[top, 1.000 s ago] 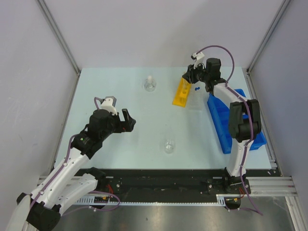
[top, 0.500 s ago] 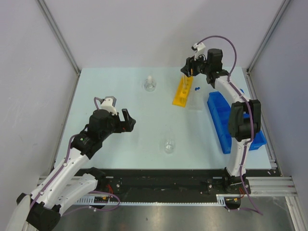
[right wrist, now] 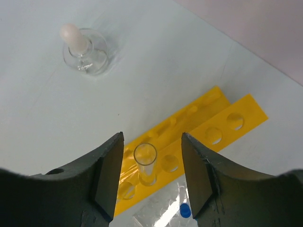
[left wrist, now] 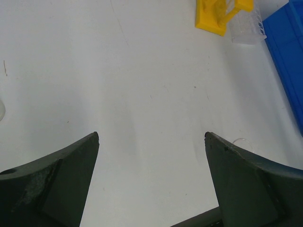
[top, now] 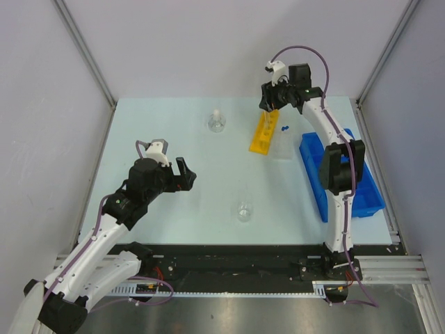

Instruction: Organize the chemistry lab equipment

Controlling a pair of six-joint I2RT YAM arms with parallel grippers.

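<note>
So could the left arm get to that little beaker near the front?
Probably yes: the left gripper is open and empty, and nothing stands between it and the small clear beaker.

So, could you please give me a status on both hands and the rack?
Left hand open over bare table. Right hand open above yellow rack; clear tube standing in it. No obstruction seen.

Your yellow holed tube rack (top: 263,136) lies just right of centre toward the back, with one clear uncapped tube (right wrist: 145,163) upright in a hole and the clear tray (top: 281,147) just beside it. The blue compartmented bin (top: 311,163) lies along the right edge. The white-stoppered flask (top: 217,122) and small clear beaker (top: 243,211) stand well apart, mid-table.
</note>
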